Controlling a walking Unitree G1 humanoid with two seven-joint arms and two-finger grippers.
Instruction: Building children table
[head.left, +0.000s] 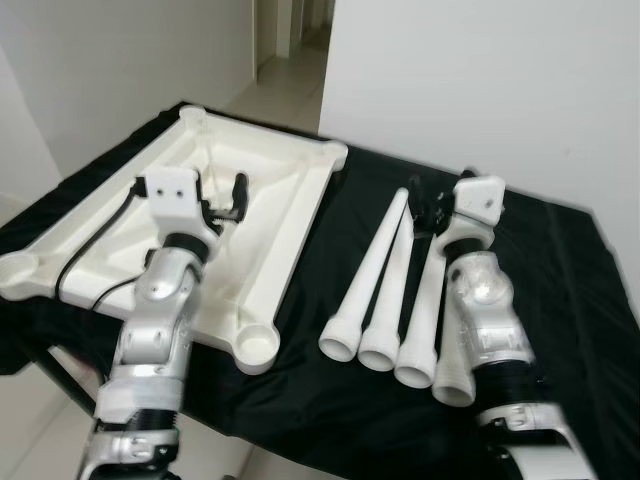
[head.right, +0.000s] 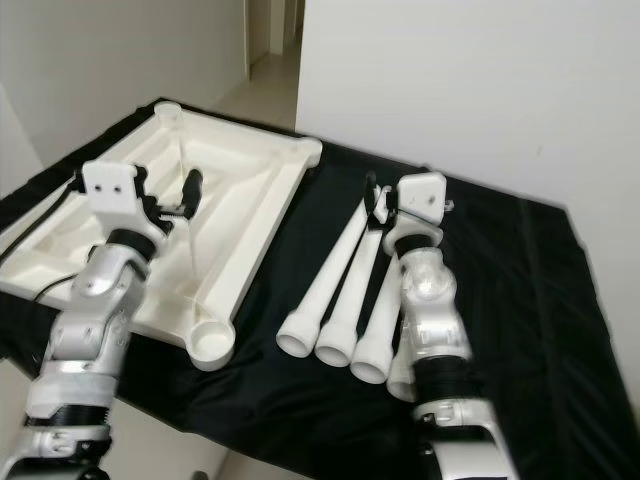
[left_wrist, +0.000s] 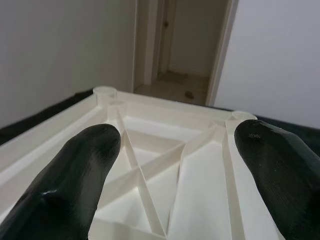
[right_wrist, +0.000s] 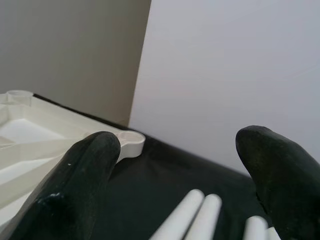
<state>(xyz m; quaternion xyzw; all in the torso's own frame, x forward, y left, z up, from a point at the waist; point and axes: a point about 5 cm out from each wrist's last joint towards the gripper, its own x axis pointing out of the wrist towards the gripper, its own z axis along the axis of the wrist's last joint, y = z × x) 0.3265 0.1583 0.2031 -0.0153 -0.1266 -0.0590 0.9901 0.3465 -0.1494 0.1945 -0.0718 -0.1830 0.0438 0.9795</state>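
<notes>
Soft, even daylight fills the room, with no hard shadows on the pale walls. The white tabletop (head.left: 240, 200) under the left gripper (head.left: 232, 198) is nearly washed out, its ribs marked by faint grey shading. The black cloth (head.left: 560, 300) over the surface beside the right gripper (head.left: 428, 212) swallows detail. In both wrist views the near black fingers (left_wrist: 75, 180) are blurred and glossy, with small highlights, while the background stays fairly sharp.
</notes>
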